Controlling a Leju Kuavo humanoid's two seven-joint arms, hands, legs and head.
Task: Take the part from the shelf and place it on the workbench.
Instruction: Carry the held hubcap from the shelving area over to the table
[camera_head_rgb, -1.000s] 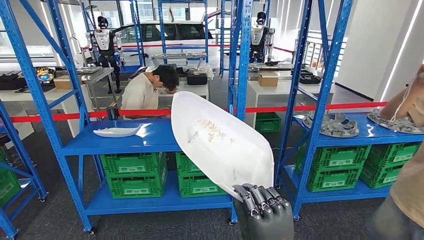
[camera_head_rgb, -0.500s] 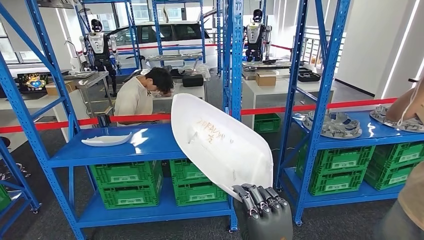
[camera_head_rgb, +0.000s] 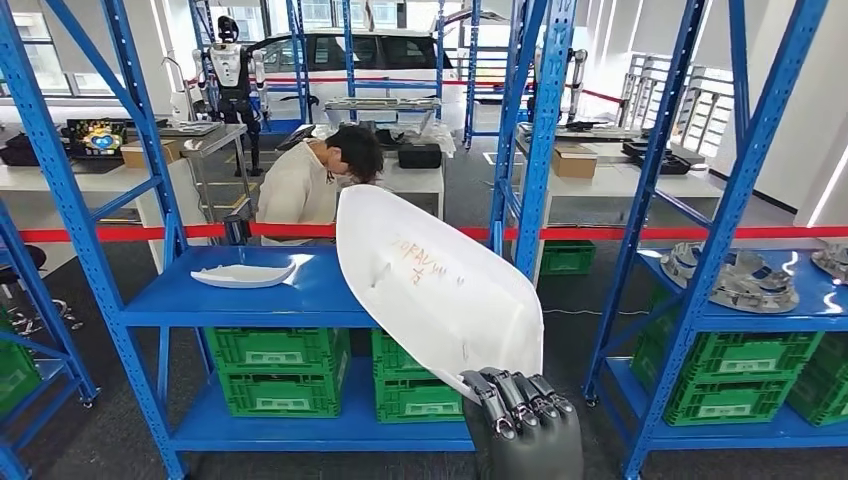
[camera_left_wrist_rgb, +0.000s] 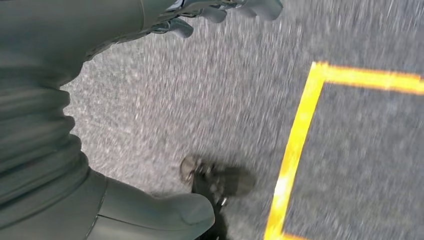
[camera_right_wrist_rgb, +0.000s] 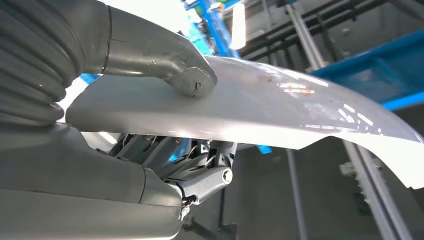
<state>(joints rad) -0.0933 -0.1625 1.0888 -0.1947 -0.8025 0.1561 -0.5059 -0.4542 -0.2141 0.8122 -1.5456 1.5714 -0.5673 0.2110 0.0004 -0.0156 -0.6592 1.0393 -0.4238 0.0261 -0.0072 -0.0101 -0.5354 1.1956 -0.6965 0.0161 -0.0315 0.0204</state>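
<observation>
A large white curved part (camera_head_rgb: 440, 285) with faint reddish writing stands tilted in front of me, its lower end gripped by my right hand (camera_head_rgb: 525, 415). In the right wrist view the thumb (camera_right_wrist_rgb: 165, 60) presses on one face of the part (camera_right_wrist_rgb: 280, 110) and the darker fingers clamp the other face. My left hand (camera_left_wrist_rgb: 60, 100) hangs over the grey floor, fingers apart, holding nothing. A smaller white part (camera_head_rgb: 243, 274) lies on the blue shelf (camera_head_rgb: 180, 300) behind.
Blue rack posts (camera_head_rgb: 535, 130) rise just behind the held part. Green crates (camera_head_rgb: 280, 375) fill the lower shelf. A person (camera_head_rgb: 320, 180) bends over behind the red tape (camera_head_rgb: 600, 233). Metal parts (camera_head_rgb: 740, 280) sit on the right-hand shelf. A yellow line (camera_left_wrist_rgb: 295, 145) marks the floor.
The whole view has swung, so the racks now sit further right and the person at the right edge is gone. The white part stays in my right hand's grip.
</observation>
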